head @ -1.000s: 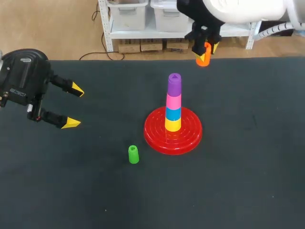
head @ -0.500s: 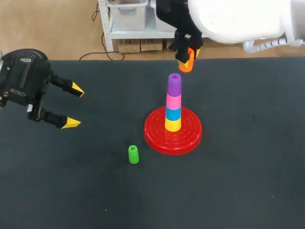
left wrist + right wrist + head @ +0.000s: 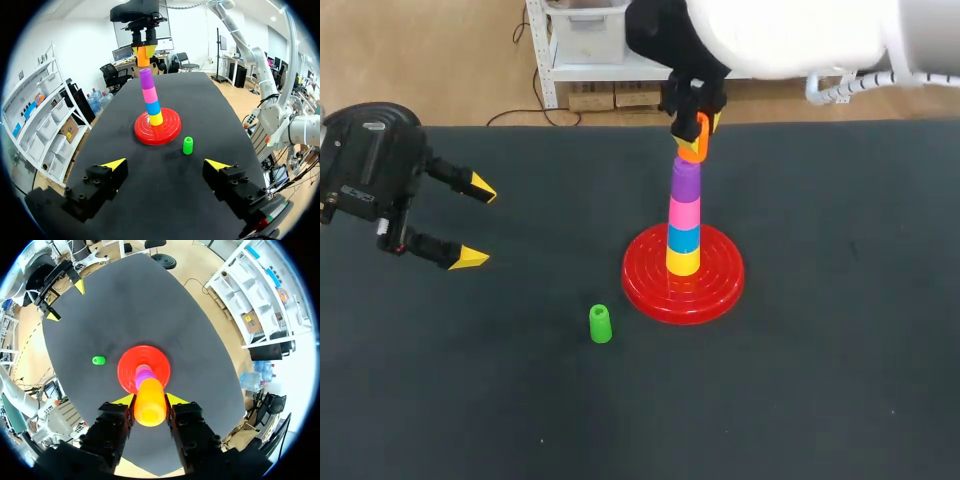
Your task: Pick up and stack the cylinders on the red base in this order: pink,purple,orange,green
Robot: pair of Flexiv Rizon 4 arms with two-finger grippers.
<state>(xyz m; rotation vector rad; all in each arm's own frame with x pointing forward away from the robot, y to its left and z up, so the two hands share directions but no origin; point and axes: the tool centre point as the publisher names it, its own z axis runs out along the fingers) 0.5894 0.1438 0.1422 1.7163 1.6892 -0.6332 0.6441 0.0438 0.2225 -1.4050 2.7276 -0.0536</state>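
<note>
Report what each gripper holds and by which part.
Right gripper holds the orange cylinder by its sides, jaws on opposite flanks, above the purple cylinder. Left gripper holds nothing, jaws open.

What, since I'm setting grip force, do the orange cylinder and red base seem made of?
Orange cylinder: probably hard plastic, smooth with a soft sheen; its colour is even and saturated. Red base: probably moulded plastic, glossy; light glints along its concentric ridges.
</note>
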